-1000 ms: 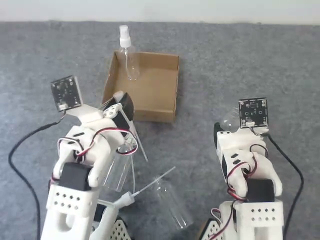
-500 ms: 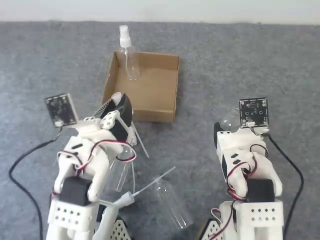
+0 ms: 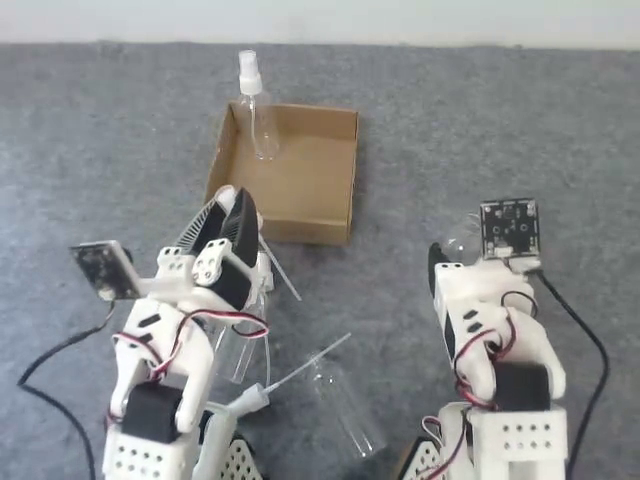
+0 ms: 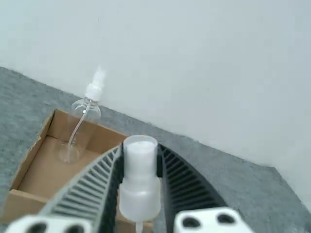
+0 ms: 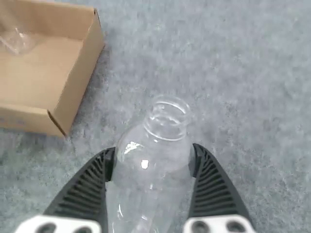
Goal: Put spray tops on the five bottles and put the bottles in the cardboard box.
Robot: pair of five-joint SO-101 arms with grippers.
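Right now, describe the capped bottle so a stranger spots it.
Find the brown cardboard box on the grey carpet. A clear plastic bottle leans at its far wall. Unlike the open-necked bottle in the right gripper, it wears a white spray top.

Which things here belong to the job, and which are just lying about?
Job: spray top in left gripper; open bottle in right gripper; box; capped bottle in it; loose bottle; loose spray top; bottle beneath left arm.
Other: carpet; wall.

Can see only a sliver of the open bottle [image 3: 459, 238], at nine o'clock of the right wrist board [image 3: 509, 226]. Cannot follow the tube of the spray top [image 4: 140, 179] past the frame edge. Loses a second bottle [image 3: 235, 345] partly under the left arm [image 3: 160, 340].
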